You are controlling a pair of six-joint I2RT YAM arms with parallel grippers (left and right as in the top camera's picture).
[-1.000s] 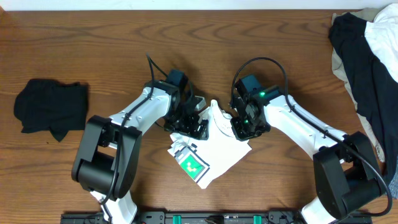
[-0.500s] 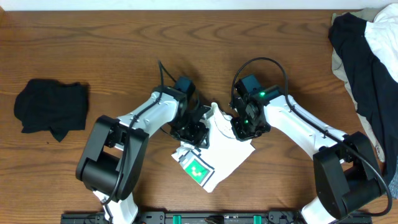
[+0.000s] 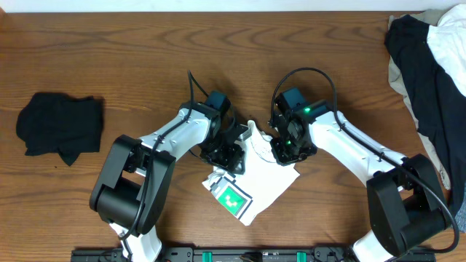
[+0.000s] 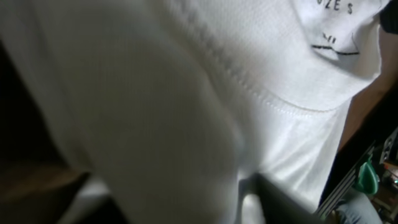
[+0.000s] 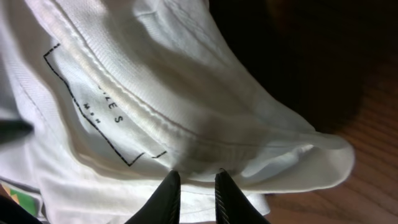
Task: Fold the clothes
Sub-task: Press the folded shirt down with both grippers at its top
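Note:
The white T-shirt (image 3: 266,182) lies bunched in the middle of the table, its green-and-white square print (image 3: 231,197) at the lower left. My left gripper (image 3: 233,151) is at the shirt's upper left edge. White cloth (image 4: 186,93) fills the left wrist view and hides most of the fingers. My right gripper (image 3: 284,151) is at the shirt's upper right. In the right wrist view its fingers (image 5: 197,180) are slightly apart at a fold of the shirt (image 5: 155,81) just below the collar label.
A small black folded garment (image 3: 60,125) lies at the far left. A large black garment heaped with pale cloth (image 3: 429,80) fills the right edge. The wooden table (image 3: 145,44) shows bare at the back.
My left gripper has moved toward me and slightly right, and the shirt's lower left part with the print has shifted right with it. The right arm has not moved.

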